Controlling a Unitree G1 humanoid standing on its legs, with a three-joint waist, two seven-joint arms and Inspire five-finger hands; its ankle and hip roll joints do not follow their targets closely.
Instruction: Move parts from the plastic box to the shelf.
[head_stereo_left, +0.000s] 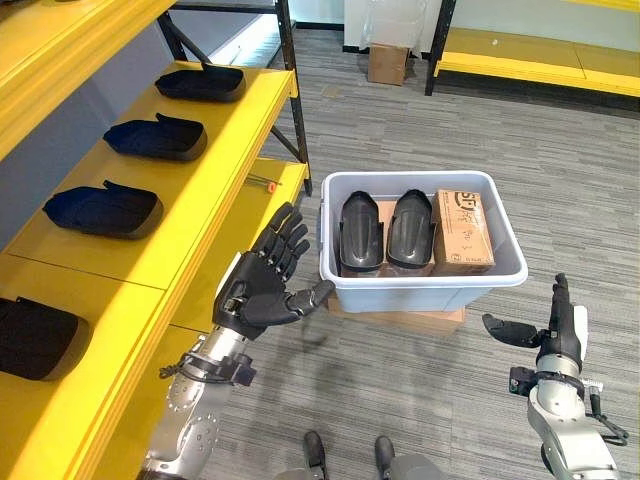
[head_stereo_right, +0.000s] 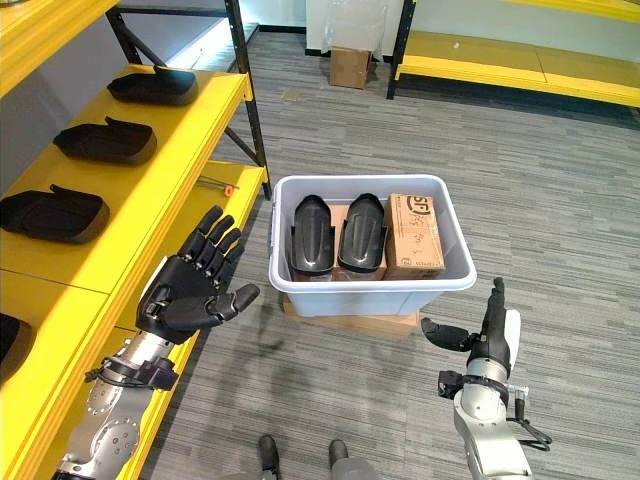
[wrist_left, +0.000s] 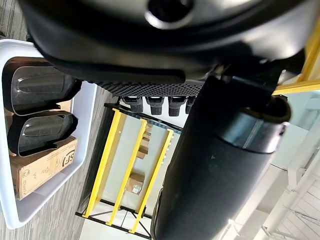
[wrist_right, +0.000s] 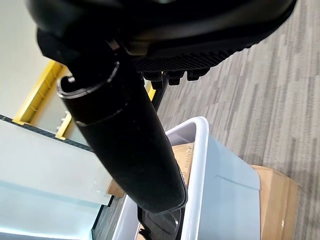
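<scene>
Left eye view: left hand (head_stereo_left: 262, 290), fingers spread, beside plastic box (head_stereo_left: 420, 282) rim.

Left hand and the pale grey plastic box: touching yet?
Apart. In the left eye view, grey floor shows between the open left hand and the pale grey plastic box.

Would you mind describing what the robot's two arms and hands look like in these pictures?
Both arms are silver-grey metal with rounded joint housings and dark fittings at the wrists. The left hand is dark, almost black, with segmented fingers and a broad palm. The right hand is equally dark, with a white panel along its side.
</scene>
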